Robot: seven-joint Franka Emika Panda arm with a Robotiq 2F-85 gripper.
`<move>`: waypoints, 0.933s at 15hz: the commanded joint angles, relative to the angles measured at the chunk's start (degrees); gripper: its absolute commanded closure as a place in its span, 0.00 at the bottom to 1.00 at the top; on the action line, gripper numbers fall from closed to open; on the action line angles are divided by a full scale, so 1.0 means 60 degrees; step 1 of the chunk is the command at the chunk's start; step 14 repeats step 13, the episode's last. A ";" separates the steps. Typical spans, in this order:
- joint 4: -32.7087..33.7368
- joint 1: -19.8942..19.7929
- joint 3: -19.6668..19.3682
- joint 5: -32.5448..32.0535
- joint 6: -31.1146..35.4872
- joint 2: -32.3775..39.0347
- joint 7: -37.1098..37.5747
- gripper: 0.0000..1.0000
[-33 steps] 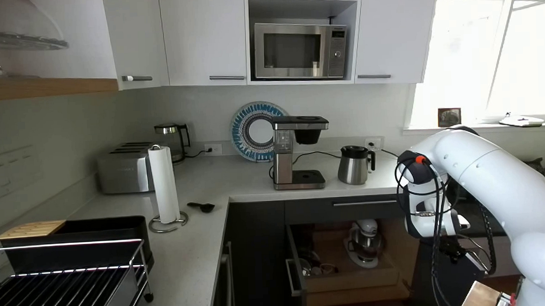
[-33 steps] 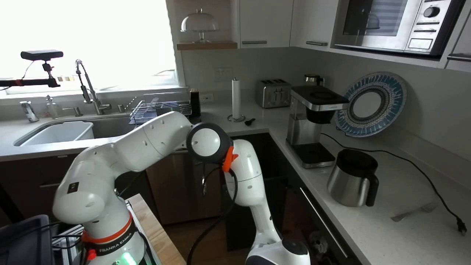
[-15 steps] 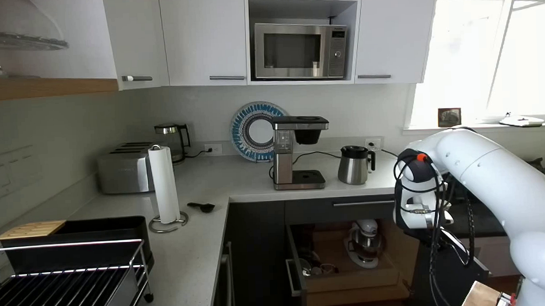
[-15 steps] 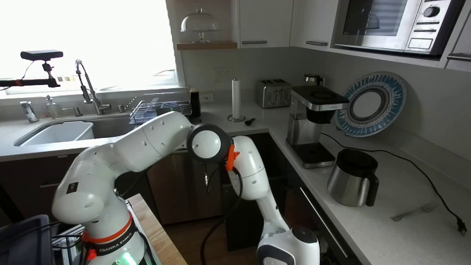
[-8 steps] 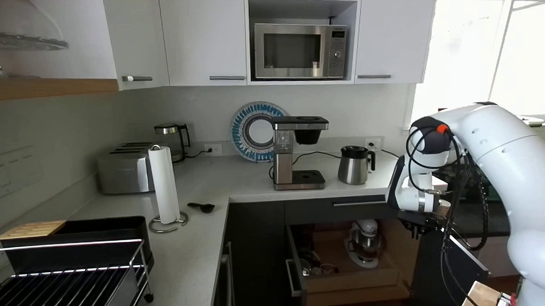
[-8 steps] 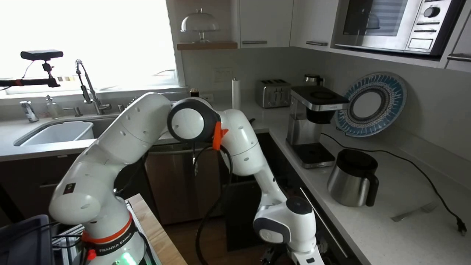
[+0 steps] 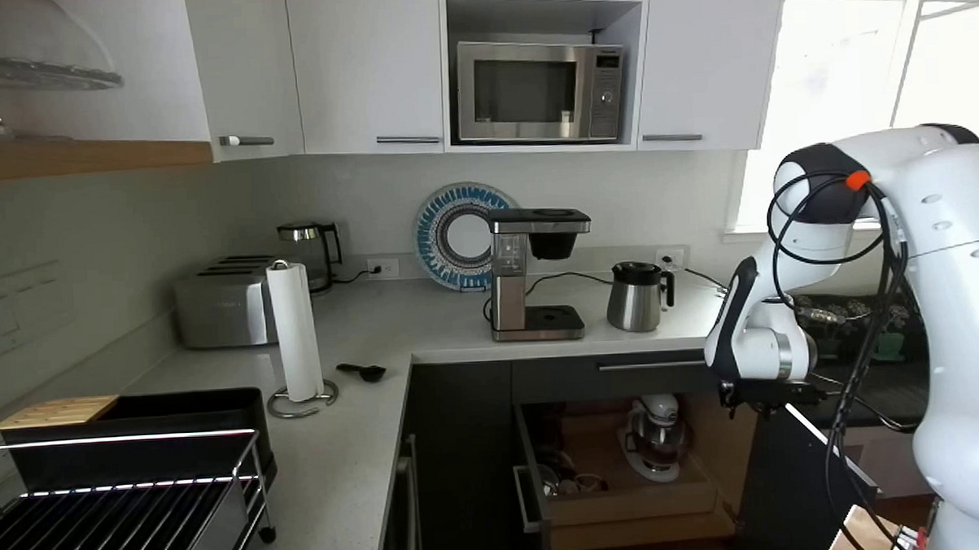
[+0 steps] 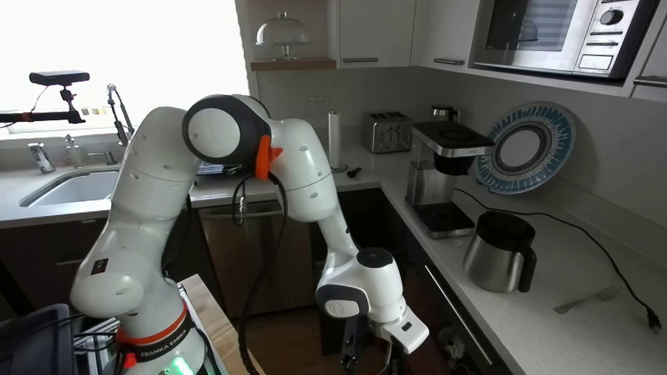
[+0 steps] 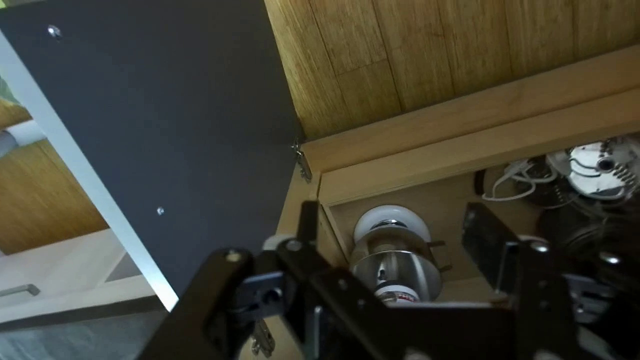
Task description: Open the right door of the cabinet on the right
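Observation:
The right door (image 7: 802, 476) is a dark panel swung well out from the cabinet (image 7: 735, 429), whose light wooden inside shows. Across the upper left of the wrist view, the same right door (image 9: 175, 115) shows a flat face with a pale long edge; a hinge joins it to the cabinet (image 9: 380, 150). My gripper (image 9: 392, 225) points down into the cabinet with its fingers wide apart and nothing between them. No contact with the door can be seen. In an exterior view my gripper (image 7: 767, 400) hangs by the door's upper end, its fingertips hard to make out.
Inside the cabinet stand a stand mixer (image 9: 395, 255) and some kitchen parts (image 9: 600, 170). Another dark door (image 7: 531, 477) with a bar handle juts out on the far side of the opening. Above runs a drawer front (image 7: 558, 378) under the countertop (image 7: 459, 341), which carries a carafe (image 7: 633, 298).
My arm has risen and drawn back over the last second, lifting the gripper off the door's edge area. The door stands as it stood a second ago.

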 commanded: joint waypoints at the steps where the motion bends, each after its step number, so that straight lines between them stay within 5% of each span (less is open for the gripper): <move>1: -0.2054 0.0883 -0.0705 -0.1241 0.0831 -0.1550 -0.0579 0.00; 7: -0.3888 0.4790 -0.3931 -0.1118 0.2180 -0.2184 -0.1559 0.00; 8: -0.3315 0.3579 -0.2949 -0.1284 0.1899 -0.1980 -0.1132 0.00; 10: -0.3650 0.4500 -0.3634 -0.1258 0.2028 -0.2032 -0.1253 0.00; 14: -0.3673 0.4683 -0.3770 -0.1256 0.2029 -0.2031 -0.1289 0.00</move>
